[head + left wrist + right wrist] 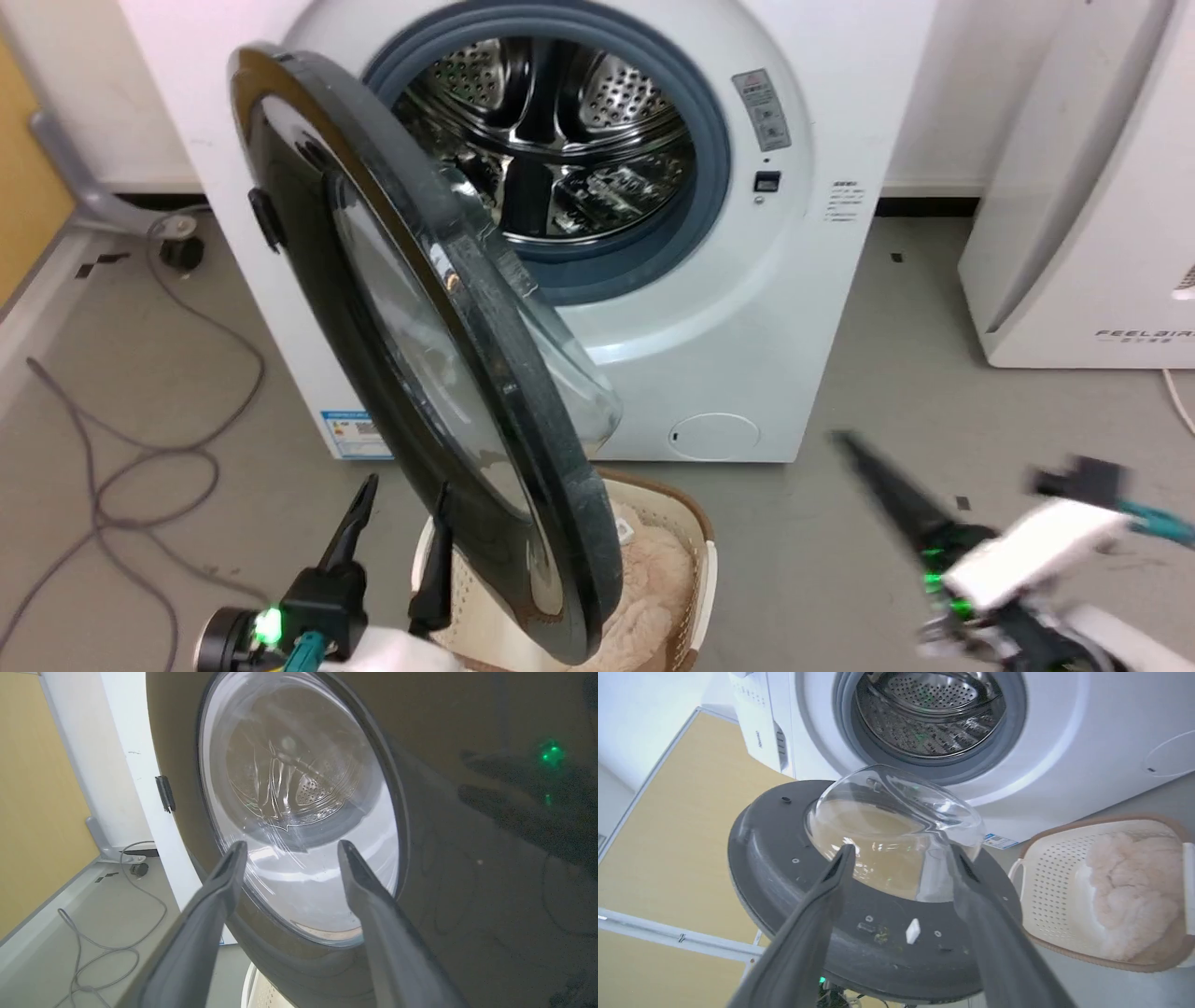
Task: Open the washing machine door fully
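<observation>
Down at the left of the head view, a grey cable [229, 359] loops over the floor. Right of it, at the lower left, the left gripper [407, 485] has its two fingers set well apart with nothing between them, just beside the glossy outer face of the washing machine door [509, 383]. Whether they touch it I cannot tell. The door stands swung out across the centre-left of the frame, nearly edge-on, its glass bowl turned toward the open steel drum [551, 140] of the washing machine [747, 327]. Below the door's lower edge sits a cream basket [698, 546] holding something pale and fluffy [653, 583]. At the lower right the right arm is a blur; in its wrist view the right gripper [902, 853] is spread wide and empty, facing the door's inner rim. At the far right stands a white appliance [1074, 187].
</observation>
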`<state>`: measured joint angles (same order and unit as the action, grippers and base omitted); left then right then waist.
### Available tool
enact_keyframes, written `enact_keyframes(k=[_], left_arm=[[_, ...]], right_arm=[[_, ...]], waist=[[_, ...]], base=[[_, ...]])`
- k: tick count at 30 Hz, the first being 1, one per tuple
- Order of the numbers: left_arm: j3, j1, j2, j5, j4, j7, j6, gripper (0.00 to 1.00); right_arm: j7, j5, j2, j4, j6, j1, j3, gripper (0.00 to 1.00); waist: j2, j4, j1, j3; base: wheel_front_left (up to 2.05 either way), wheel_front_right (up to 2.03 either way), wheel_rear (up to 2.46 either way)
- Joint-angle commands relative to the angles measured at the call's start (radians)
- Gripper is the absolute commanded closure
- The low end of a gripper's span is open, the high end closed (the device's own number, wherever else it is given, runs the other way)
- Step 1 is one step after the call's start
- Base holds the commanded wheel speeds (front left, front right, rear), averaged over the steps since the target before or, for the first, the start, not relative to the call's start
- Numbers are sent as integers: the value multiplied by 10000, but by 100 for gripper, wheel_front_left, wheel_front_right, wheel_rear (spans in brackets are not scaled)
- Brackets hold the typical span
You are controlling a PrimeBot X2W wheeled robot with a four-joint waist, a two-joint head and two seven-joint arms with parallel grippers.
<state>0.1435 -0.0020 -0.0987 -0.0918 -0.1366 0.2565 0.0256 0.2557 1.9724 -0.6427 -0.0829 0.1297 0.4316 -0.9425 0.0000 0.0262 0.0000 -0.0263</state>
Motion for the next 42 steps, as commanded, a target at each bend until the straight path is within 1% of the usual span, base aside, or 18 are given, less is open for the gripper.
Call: enact_keyframes(k=[1, 3, 6, 9, 11, 14, 17, 19, 22, 24, 26, 29, 34, 41, 42], left_arm=[[-73, 197, -71, -50, -15, 53, 72, 0], [-142, 299, -112, -82, -8, 53, 115, 0], [-213, 377, -162, -123, 19, 53, 157, 0], [-263, 400, -193, -156, 39, 53, 201, 0], [-290, 418, -216, -174, 51, 53, 224, 0], [-314, 426, -243, -197, 57, 53, 253, 0], [-312, 395, -258, -214, 47, 53, 264, 0], [-307, 370, -262, -220, 48, 53, 275, 0], [-294, 340, -266, -228, 56, 53, 289, 0], [-281, 314, -271, -232, 57, 53, 291, 0], [-275, 286, -277, -238, 59, 53, 294, 0], [-272, 268, -287, -241, 54, 53, 301, 0], [-259, 233, -326, -255, 15, 53, 305, 0], [-216, 256, -370, -301, -96, 53, 294, 0], [-209, 257, -370, -320, -121, 53, 288, 47]], right_arm=[[50, -432, 56, -555, 10, -517, 763, 0], [54, -1419, 459, -1412, 10, -1191, 2024, 0], [57, -3506, 1308, -2559, 10, -2054, 3911, 0], [58, -6020, 2335, -3154, 10, -2715, 5924, 0], [59, -8036, 3031, -3159, 10, -3100, 7256, 0], [59, -11072, 4127, -2520, 10, -3662, 9056, 0], [59, -13975, 5209, -1335, 10, -4132, 10307, 0], [23, -15590, 5627, -458, 10, -4408, 10654, 0], [-463, -17434, 5867, 737, 10, -4795, 10536, 0], [-856, -18179, 5909, 1305, 10, -5071, 10244, 0], [-1180, -18445, 5917, 1631, 10, -5341, 9952, 0], [-1400, -18600, 5919, 1758, 10, -5573, 9695, 0], [-1632, -18590, 5922, 1466, 10, -5817, 9407, 0], [-1591, -18527, 5923, 1035, 10, -5661, 9389, 0], [-1589, -18523, 5923, 1002, 10, -5631, 9400, 0]], waist=[[0, -153, 0, -101], [0, -246, 0, -133], [0, -335, 0, -154], [0, -409, 0, -163], [0, -456, 0, -171], [0, -501, 0, -168], [0, -510, 0, -159], [0, -508, 0, -146], [0, -498, 0, -119], [0, -479, 0, -90], [0, -460, 0, -62], [0, -445, 0, -45], [0, -423, 0, 19], [0, -375, 0, 58], [0, -366, 0, 59]], base=[[0, 0, 0], [0, 0, 0], [0, 0, 0], [0, 0, 0], [0, 0, 0], [0, 0, 0], [0, 0, 0], [0, 0, 0], [0, 0, 0], [0, 0, 0], [0, 0, 0], [0, 0, 0], [0, 0, 0], [0, 0, 0], [0, 0, 0]])
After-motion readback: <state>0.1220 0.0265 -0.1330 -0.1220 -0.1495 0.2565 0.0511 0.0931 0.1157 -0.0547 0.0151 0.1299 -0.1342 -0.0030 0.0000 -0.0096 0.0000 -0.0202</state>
